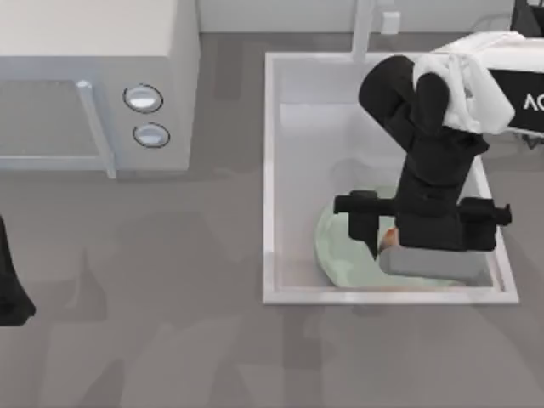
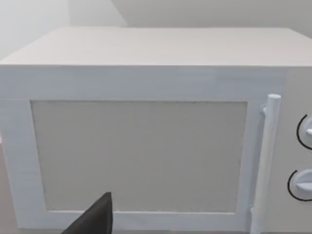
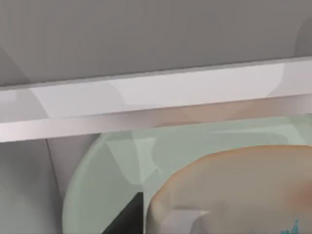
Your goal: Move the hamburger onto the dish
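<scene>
Right gripper (image 1: 384, 242) low inside the sink (image 1: 274, 170), over the dish (image 1: 331, 242); hamburger (image 1: 390, 240) sits at its jaws above the dish; jaw closure cannot be determined. Left gripper (image 1: 13, 293) parked at the surface's left edge, facing the microwave (image 2: 146, 146).

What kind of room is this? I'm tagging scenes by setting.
Probably a simulated kitchen counter: a white microwave with two knobs, a sink with a green dish in it, and a hamburger over the dish.
</scene>
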Action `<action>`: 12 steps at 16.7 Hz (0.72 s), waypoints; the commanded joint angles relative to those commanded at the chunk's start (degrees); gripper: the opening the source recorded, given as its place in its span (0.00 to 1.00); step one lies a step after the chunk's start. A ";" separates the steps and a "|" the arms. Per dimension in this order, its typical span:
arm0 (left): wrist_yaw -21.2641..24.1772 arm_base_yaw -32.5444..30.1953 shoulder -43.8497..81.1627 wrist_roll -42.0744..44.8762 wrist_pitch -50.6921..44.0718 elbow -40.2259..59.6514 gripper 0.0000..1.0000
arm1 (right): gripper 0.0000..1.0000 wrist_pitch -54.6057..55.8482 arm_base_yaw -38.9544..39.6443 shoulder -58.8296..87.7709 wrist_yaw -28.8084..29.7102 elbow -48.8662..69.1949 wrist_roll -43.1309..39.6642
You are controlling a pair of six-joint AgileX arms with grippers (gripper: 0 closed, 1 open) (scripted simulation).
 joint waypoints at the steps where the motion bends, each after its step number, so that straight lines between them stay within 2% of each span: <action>1: 0.00 0.00 0.00 0.00 0.00 0.00 1.00 | 0.38 0.00 0.00 0.00 0.00 0.00 0.00; 9: 0.00 0.00 0.00 0.00 0.00 0.00 1.00 | 0.98 0.00 0.00 0.00 0.00 0.00 0.00; 12: 0.00 0.00 0.00 0.00 0.00 0.00 1.00 | 1.00 0.00 0.00 0.00 0.00 0.00 0.00</action>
